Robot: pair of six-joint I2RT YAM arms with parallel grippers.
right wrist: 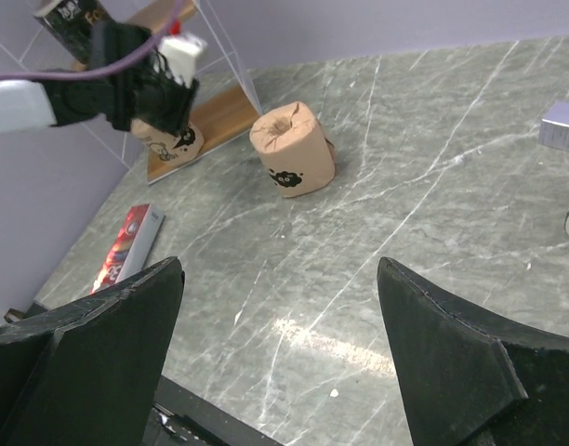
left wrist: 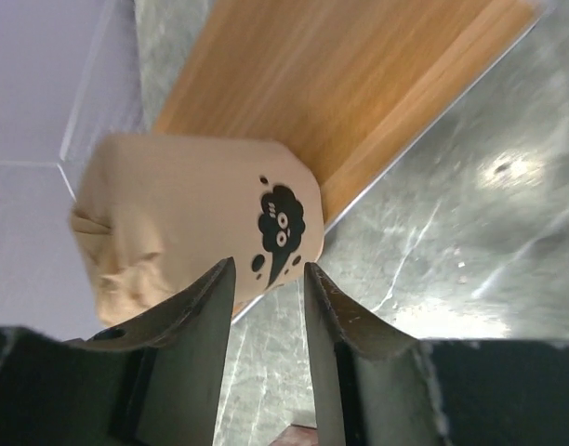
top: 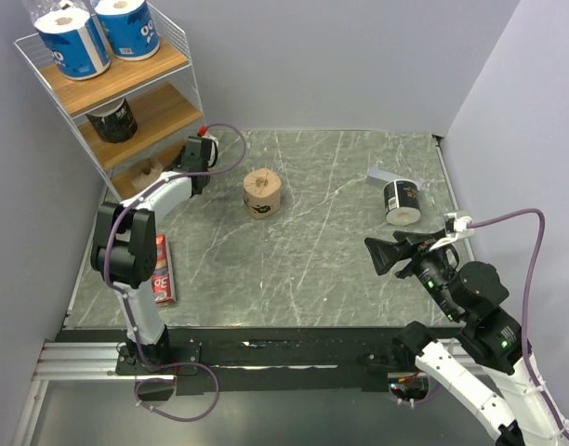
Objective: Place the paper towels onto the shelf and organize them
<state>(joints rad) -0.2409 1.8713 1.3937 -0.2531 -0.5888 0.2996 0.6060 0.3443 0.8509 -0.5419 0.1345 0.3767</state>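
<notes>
Step in hand: release of 1 plain tan-brown paper towel roll (left wrist: 191, 214) onto the lowest light-brown wooden board (left wrist: 359, 84) of the tall white wire-frame shelf (top: 126, 79). I judge the placing not yet done, as the roll still juts over the board's front edge.
Left gripper (left wrist: 269, 269): at the front edge of that lowest board. The jaws are a little apart with nothing between them. The tan roll sits just beyond the tips, and I cannot tell whether it touches them.
Right gripper (right wrist: 280, 269): poised over the right side of the grey marbled table (top: 312, 260). The jaws are wide apart and empty.
Shelved: 2 white rolls in blue wrappers (top: 72, 42) on the top board, 1 black-wrapped roll (top: 112, 119) on the middle board, and the tan roll on the bottom board.
On the table: a second tan-brown roll (top: 262, 192) stands on end near the middle. A second black roll (top: 403, 202) lies on its side at the far right, just beside a small grey flat block (top: 382, 176).
Progress: 4 of 6 rolls look shelved, so roughly two thirds.
Next move: push the roll deeper onto the bottom board with the left gripper. Then open wide and swing to the mid-table tan roll, the nearer of the 2. Room shows beside its twin on the bottom board.
Not for the shelf: a flat red rectangular box (top: 163, 269) by the left arm's base.
</notes>
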